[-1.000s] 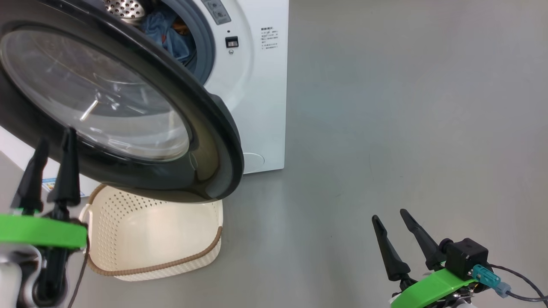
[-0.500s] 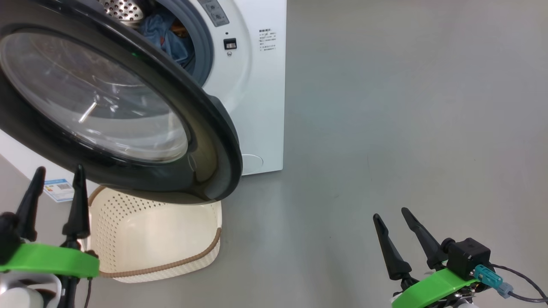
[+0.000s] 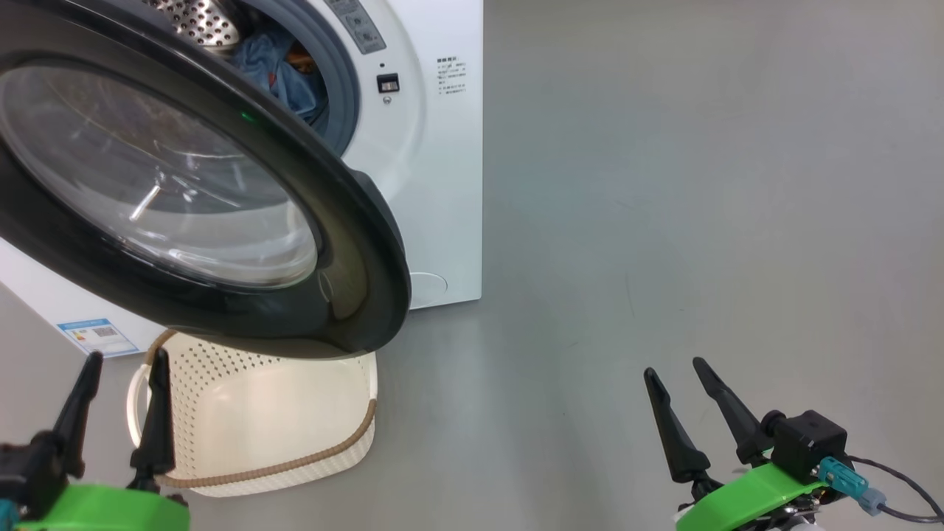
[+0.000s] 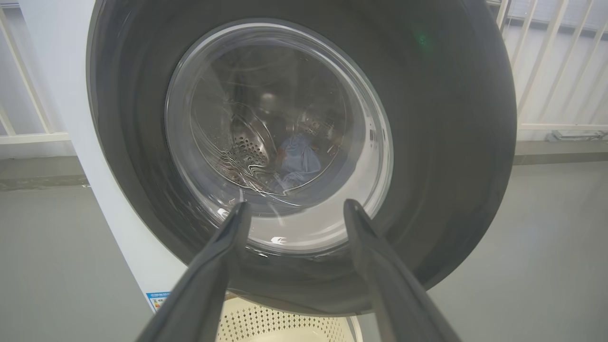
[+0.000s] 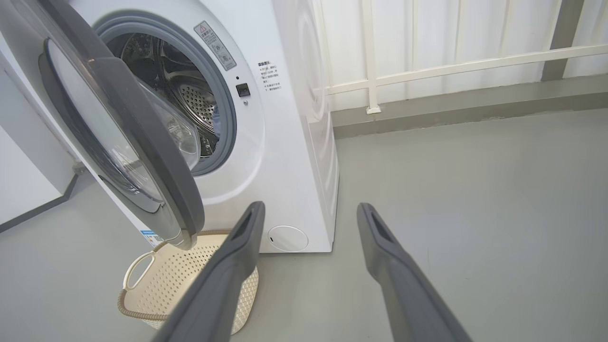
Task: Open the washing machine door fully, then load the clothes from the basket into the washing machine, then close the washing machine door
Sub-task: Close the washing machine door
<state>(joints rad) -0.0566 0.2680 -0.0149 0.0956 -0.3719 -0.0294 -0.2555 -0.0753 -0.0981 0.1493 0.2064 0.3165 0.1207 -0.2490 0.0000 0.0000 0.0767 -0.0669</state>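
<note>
Down to 7 o'clock goes the left gripper (image 3: 127, 357), wide and empty like the right gripper (image 3: 672, 366); clothes (image 3: 276, 66) sit inside at 11 o'clock, so next push the washing machine door (image 3: 358, 243) shut

Smooth grey floor (image 3: 664, 184), white railing (image 5: 368, 57), grey kerb (image 5: 475, 107) beneath

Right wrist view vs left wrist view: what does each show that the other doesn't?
Right wrist: door edge-on and ajar, gasket, round cover, basket handle.
Left wrist: door glass face-on, clothes seen through it.
Both: door, basket, machine, floor, railing. Left fingers and right fingers are each open.
</note>
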